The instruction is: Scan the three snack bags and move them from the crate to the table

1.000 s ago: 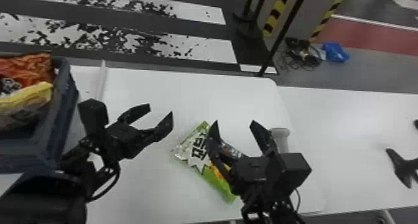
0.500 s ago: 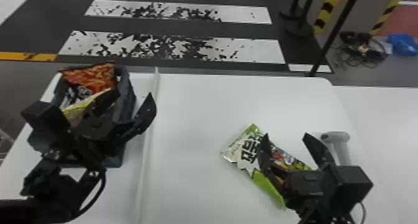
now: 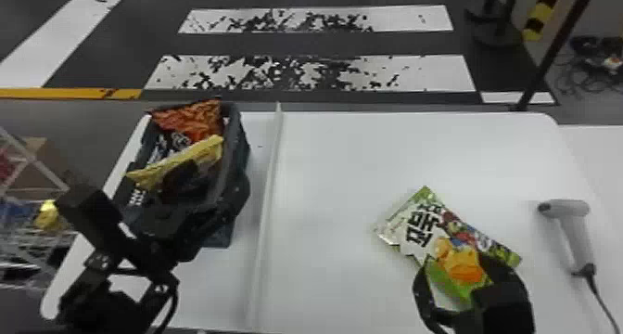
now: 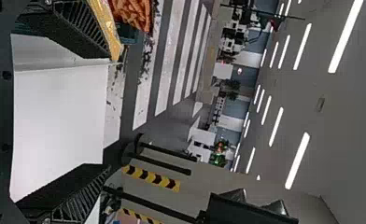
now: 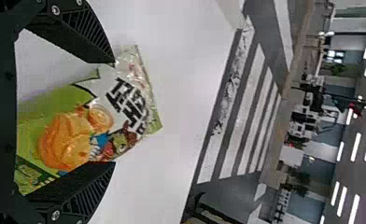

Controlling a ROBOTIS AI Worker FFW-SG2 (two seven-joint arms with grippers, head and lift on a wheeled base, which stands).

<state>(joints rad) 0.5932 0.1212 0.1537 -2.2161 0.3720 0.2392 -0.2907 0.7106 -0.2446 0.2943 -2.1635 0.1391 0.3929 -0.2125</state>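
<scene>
A green snack bag (image 3: 419, 240) lies between the wide-set jaws of the right gripper (image 3: 453, 259); the left gripper (image 3: 213, 177) gapes at the crate (image 3: 239, 140).

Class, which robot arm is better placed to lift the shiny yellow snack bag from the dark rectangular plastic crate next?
Left, I'd judge: the open left tool is at the crate, close to the yellow bag. The right tool is across the white table, by the green-and-white snack bag.

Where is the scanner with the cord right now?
In the head view, the scanner lies near the right edge of the white table, just to the right of the green snack bag.
</scene>
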